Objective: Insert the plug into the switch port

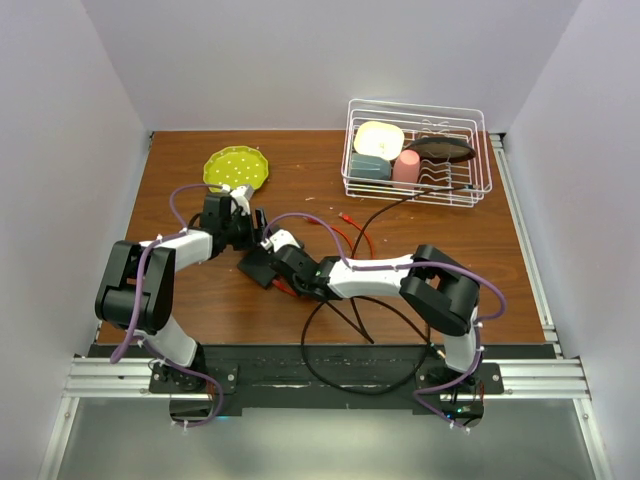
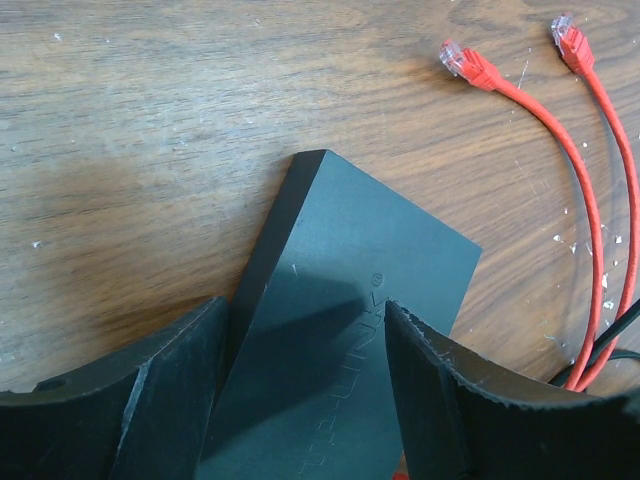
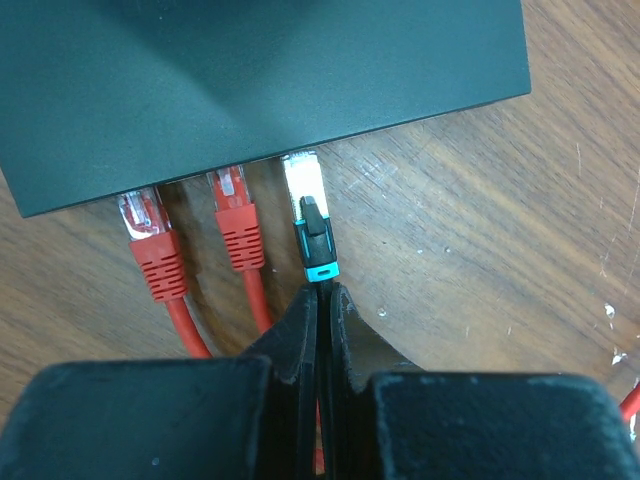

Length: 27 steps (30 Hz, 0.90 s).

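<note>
The switch is a flat matte-black box lying on the wooden table. Its port row faces my right gripper, and the sockets themselves are hidden under its top edge. The plug has a metal tip and a black and teal boot. Its tip meets the switch's edge beside two red plugs seated in neighbouring ports. My right gripper is shut on the black cable just behind the plug. My left gripper stands open, its fingers either side of the switch. I cannot tell whether they touch it.
A yellow-green plate lies at the back left and a white dish rack with dishes at the back right. Two loose red cable ends lie beyond the switch. The black cable loops toward the near edge.
</note>
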Motion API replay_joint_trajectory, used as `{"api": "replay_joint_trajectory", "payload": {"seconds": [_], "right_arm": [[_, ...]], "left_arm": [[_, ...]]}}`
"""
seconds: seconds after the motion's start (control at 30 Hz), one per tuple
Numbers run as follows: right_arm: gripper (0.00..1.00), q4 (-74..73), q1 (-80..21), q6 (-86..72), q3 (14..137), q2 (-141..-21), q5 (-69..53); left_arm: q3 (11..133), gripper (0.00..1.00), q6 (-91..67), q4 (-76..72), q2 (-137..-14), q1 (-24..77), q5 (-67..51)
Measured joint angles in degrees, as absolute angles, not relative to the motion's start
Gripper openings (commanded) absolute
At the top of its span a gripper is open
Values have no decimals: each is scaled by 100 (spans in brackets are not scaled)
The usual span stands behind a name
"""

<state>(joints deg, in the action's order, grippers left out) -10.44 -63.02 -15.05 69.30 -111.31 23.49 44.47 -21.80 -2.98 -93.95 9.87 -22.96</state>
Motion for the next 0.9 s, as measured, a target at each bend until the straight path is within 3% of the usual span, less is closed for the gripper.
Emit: {"api": "replay_joint_trajectory", "payload": {"seconds": [0.9], "right_arm": [[0,-1658,-6326,-1684,7555,-11480,2611]], "left_arm": [[4447,66,-2156,-364,-9421,974,-2401]]}}
